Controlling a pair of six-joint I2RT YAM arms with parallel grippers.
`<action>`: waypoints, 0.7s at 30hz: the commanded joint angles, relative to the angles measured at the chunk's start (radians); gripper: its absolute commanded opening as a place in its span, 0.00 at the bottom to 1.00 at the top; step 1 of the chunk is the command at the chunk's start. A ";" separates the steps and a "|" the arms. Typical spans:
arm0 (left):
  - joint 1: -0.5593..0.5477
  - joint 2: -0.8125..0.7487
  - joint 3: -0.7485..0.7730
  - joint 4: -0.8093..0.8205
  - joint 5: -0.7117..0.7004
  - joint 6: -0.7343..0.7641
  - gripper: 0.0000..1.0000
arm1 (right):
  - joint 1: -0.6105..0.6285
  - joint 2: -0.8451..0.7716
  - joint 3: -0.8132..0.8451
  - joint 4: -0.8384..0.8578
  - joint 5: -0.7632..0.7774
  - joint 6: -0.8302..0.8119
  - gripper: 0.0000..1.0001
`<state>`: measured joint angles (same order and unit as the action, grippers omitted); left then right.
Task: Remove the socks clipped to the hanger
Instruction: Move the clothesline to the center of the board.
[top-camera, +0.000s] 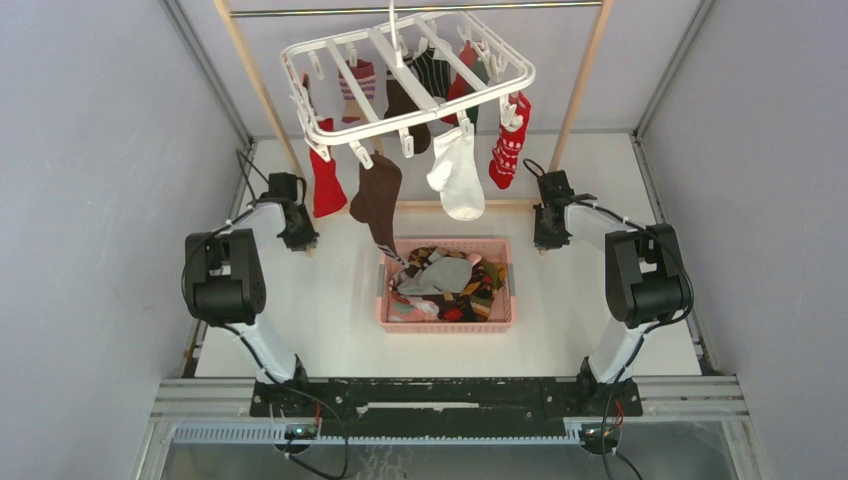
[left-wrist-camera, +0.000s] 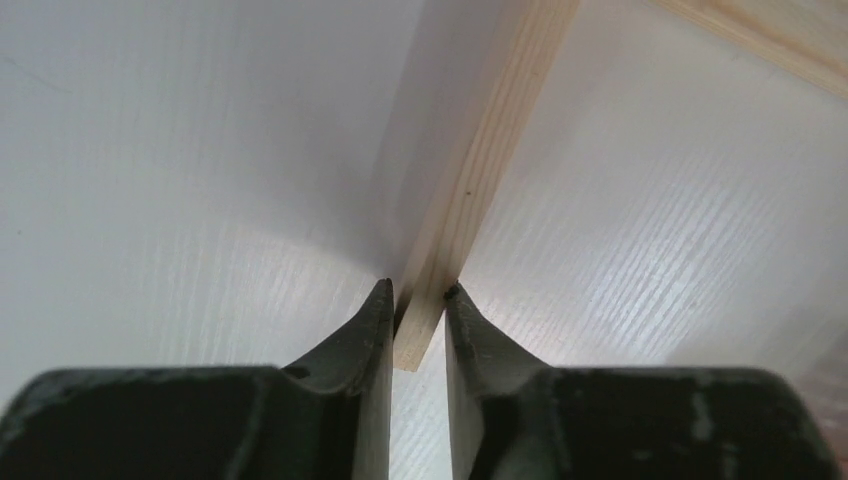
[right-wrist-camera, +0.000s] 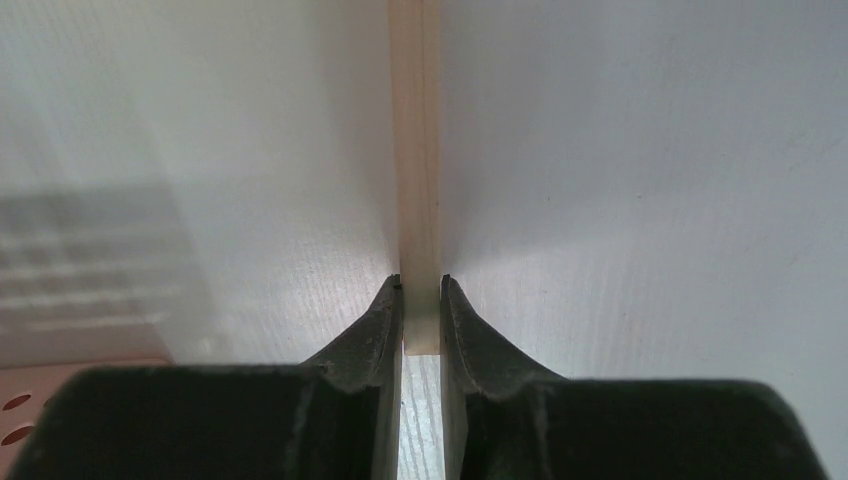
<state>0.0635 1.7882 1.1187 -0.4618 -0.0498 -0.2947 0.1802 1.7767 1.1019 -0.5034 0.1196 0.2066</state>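
The white hanger (top-camera: 300, 50) hangs by its hook from the rack's top rod, tilted. Several socks are clipped to it: a red sock (top-camera: 325, 185), a dark brown sock (top-camera: 378, 195), a white sock (top-camera: 460, 175), a red patterned sock (top-camera: 508, 145) and more behind them. My left gripper (top-camera: 298, 238) (left-wrist-camera: 418, 290) is low on the table, far below the socks. Its jaws are closed on the end of the rack's left wooden foot (left-wrist-camera: 470, 190), which lies slanted between them. My right gripper (top-camera: 545, 238) (right-wrist-camera: 421, 282) is shut on the right wooden foot (right-wrist-camera: 415, 150).
A pink slatted basket (top-camera: 447, 325) with several loose socks stands on the table between the arms, under the hanger. The rack's wooden poles (top-camera: 262, 95) (top-camera: 583, 80) rise at left and right. Grey walls enclose the table on both sides.
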 joint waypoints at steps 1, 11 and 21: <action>-0.006 -0.059 -0.040 -0.019 -0.013 -0.145 0.30 | -0.006 -0.048 -0.018 -0.032 -0.089 0.045 0.12; -0.022 -0.079 -0.093 0.032 -0.018 -0.185 0.60 | -0.004 -0.094 -0.056 -0.029 -0.102 0.061 0.36; -0.051 -0.251 -0.125 0.006 -0.049 -0.204 1.00 | -0.013 -0.311 -0.109 -0.009 -0.136 0.102 0.48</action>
<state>0.0242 1.6585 0.9989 -0.4412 -0.0769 -0.4805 0.1719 1.5848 0.9989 -0.5362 0.0227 0.2703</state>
